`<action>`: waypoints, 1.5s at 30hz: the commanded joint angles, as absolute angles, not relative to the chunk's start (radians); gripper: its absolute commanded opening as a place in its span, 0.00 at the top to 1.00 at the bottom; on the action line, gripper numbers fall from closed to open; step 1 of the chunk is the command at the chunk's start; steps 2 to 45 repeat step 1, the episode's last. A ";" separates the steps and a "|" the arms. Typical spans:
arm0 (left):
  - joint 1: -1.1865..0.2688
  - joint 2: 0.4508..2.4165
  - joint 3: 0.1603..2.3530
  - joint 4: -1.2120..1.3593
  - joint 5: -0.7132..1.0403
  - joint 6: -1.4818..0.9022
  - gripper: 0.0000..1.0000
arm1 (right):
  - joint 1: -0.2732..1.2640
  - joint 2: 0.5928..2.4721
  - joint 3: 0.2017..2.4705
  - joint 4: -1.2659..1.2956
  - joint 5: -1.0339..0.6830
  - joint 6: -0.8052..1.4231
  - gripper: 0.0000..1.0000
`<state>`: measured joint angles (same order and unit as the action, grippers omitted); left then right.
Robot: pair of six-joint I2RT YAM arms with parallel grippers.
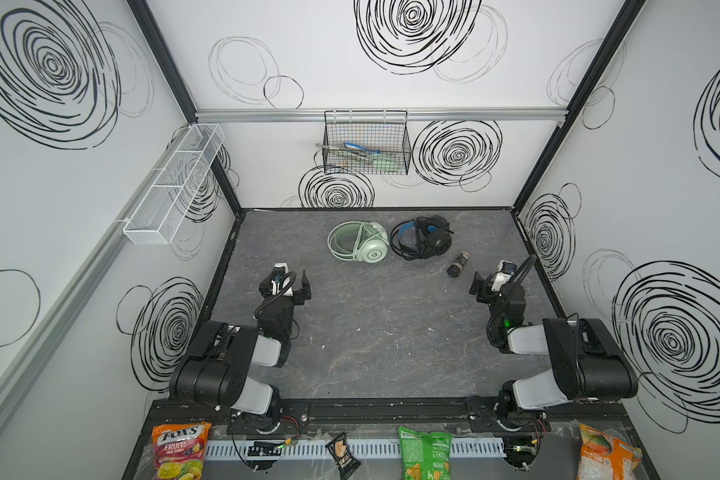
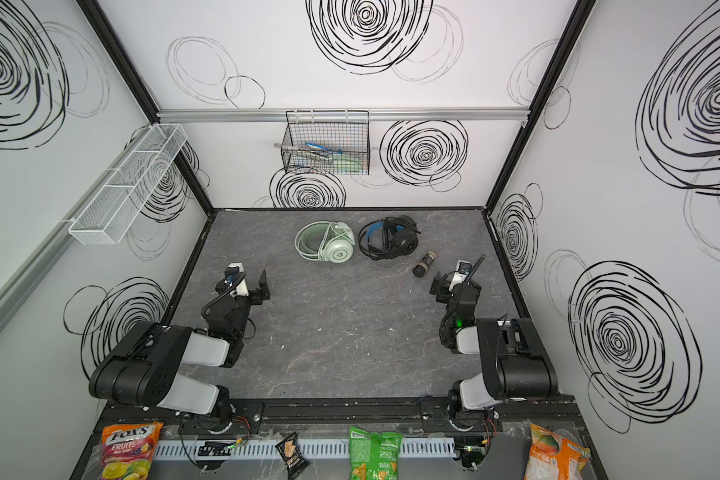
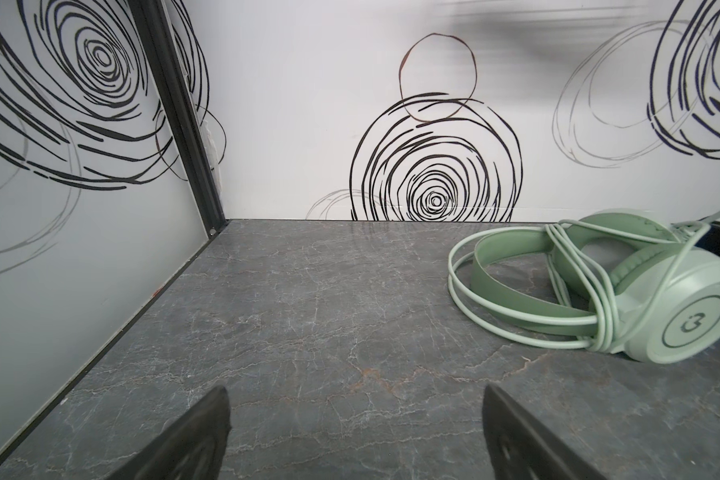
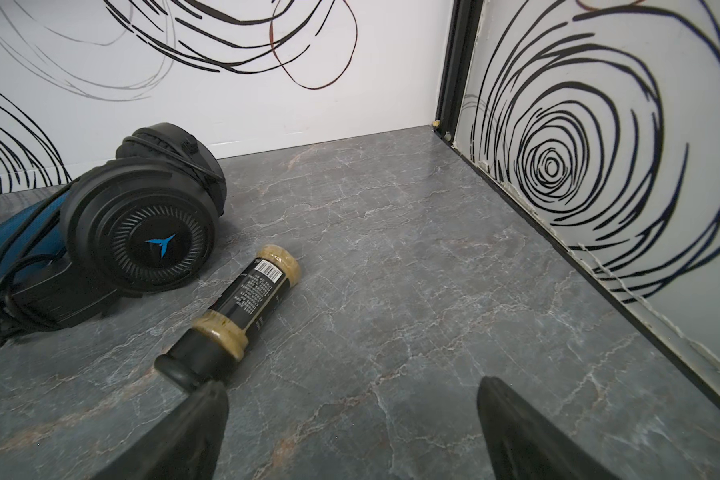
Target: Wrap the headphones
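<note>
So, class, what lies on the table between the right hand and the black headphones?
A small dark bottle, lying on its side, between the right hand and the black headphones; clearest in the right wrist view.

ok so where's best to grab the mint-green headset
Probably the headband of the mint-green headset, on its arc away from the earcups, from above: it stands on edge, so jaws can straddle it, though cable loops run alongside.
</note>
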<state>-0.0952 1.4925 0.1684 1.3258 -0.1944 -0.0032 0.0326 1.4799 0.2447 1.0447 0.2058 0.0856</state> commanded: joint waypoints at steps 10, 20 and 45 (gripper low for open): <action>-0.081 1.495 0.180 1.384 -0.163 -0.001 0.04 | 0.037 1.471 0.254 1.099 0.224 0.096 0.03; -0.081 1.495 0.180 1.384 -0.163 -0.001 0.04 | 0.037 1.471 0.254 1.099 0.224 0.096 0.03; -0.081 1.495 0.180 1.384 -0.163 -0.001 0.04 | 0.037 1.471 0.254 1.099 0.224 0.096 0.03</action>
